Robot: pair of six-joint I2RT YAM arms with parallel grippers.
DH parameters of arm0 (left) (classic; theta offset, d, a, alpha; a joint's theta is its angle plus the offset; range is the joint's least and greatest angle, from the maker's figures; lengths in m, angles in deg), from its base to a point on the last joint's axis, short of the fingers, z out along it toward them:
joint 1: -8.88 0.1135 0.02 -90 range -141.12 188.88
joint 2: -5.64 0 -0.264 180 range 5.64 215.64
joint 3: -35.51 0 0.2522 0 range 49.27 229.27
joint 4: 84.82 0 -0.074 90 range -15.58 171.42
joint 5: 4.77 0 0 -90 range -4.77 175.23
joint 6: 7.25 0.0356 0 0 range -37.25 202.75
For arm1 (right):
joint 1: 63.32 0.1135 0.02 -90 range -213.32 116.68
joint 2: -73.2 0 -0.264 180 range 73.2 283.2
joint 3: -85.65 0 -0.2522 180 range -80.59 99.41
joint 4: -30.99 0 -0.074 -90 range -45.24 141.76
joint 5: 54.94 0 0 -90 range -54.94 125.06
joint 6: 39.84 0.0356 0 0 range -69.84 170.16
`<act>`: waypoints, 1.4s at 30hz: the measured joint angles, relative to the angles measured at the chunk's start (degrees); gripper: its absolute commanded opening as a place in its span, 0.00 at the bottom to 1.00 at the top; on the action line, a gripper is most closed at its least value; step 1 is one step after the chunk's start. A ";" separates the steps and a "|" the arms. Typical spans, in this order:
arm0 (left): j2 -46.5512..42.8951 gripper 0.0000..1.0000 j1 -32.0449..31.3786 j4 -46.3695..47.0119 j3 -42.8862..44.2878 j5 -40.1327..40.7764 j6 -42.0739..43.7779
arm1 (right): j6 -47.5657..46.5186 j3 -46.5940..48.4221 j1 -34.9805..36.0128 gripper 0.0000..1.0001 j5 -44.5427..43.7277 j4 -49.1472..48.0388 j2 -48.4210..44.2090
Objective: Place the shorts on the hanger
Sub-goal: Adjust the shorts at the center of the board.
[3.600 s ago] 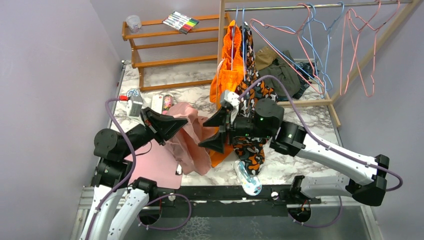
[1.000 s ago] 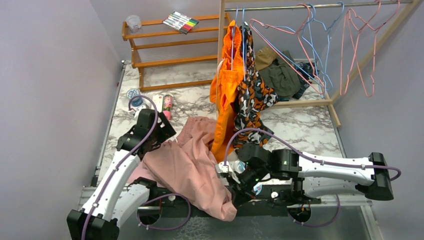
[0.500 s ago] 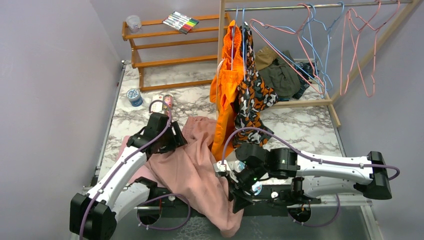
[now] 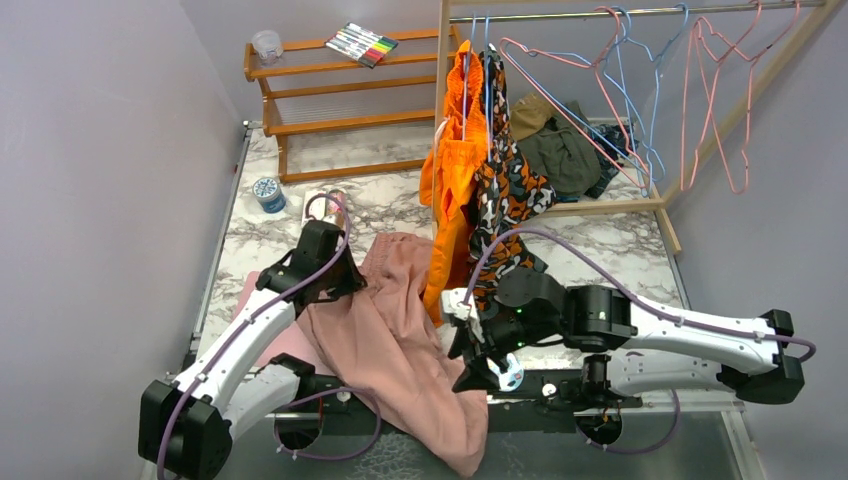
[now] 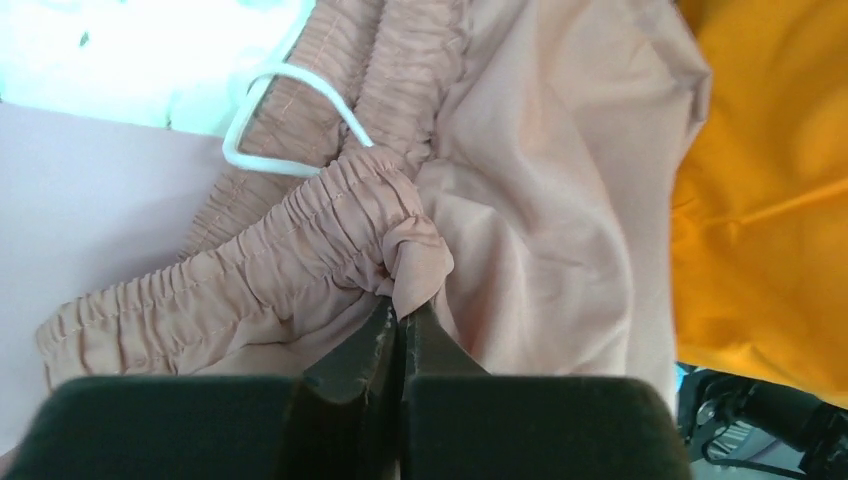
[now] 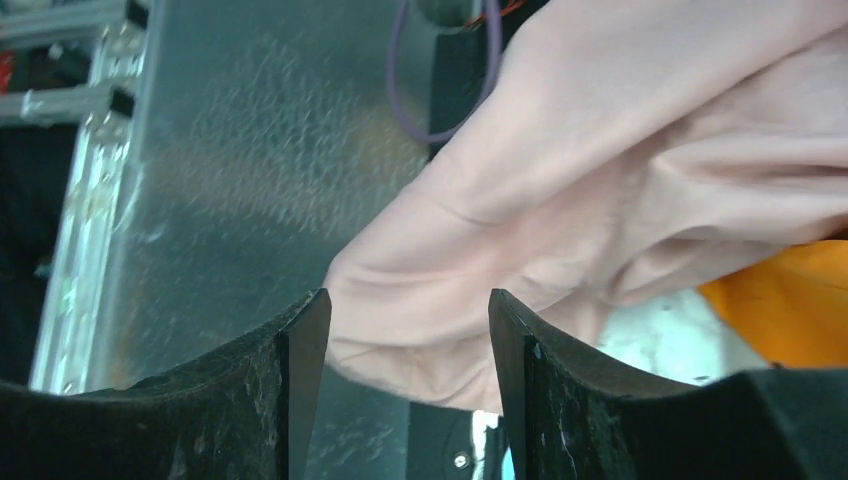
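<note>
Shorts (image 4: 390,340) lie in a loose heap at the near side of the table (image 4: 620,260). The waistband (image 5: 300,260) end is up on the top. One leg spills over the near edge and hangs below it. The far part touches the orange garment (image 4: 450,170) hanging from the rail (image 4: 560,14).

Left gripper (image 5: 397,320): fingers clenched on a small pinch of cloth right at the gathered waistband. White drawstring (image 5: 290,120) loops just beyond the pinch and is not in the grip. Right gripper (image 6: 405,300): fingers spread, grasping nothing. The hanging leg hem shows in the gap between them; cannot tell if it touches either pad.

Hanger (image 4: 580,90) is on the rail at the far right, well apart from the shorts and both grippers, not yet taken down. Other wire hangers hang beside it.

Handling, my read:
- The cloth is soft, light and floppy, with no stiffness, so it sags and bunches wherever it is unsupported.
- The fabric looks thin and smooth, so a small pinch could slip out.
- The best hold is the elastic waistband, which is thicker and ribbed.
- Two holds spaced along the band would keep it open enough to drape over the hanger bar.
- The hem is a poor hold, since the band end then drops.
- The drawstring may snag on the wire.
- The overhanging leg's weight could drag the heap off the edge.
</note>
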 measured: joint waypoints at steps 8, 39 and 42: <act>-8.52 0.00 -0.02 -0.85 8.90 0.07 5.55 | 0.00 0.00 0.00 0.63 -16.11 -7.98 -5.95; -31.23 0.08 -0.20 20.55 -1.03 -25.81 2.08 | -0.17 -5.51 0.00 0.64 -30.49 -24.13 -9.46; -31.19 0.02 -0.20 20.46 -1.01 -25.86 1.81 | 1.53 -6.29 0.00 0.64 -30.99 -25.68 -6.78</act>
